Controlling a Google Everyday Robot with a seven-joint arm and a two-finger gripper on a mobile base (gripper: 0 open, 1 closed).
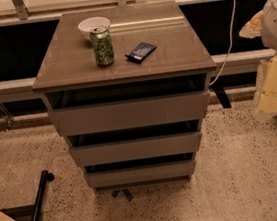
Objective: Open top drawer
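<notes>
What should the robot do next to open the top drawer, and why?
Probably bring the gripper, which is at the right edge of the view, to the upper edge of the wide grey-taupe top drawer front. That flat front has no handle, so the dark gap above it looks like the spot to hook and pull.

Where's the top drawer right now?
Centre of the camera view: the top drawer is the uppermost of three grey fronts, directly under the cabinet top holding the green can, above the middle drawer. The gripper is in view at the right edge.
</notes>
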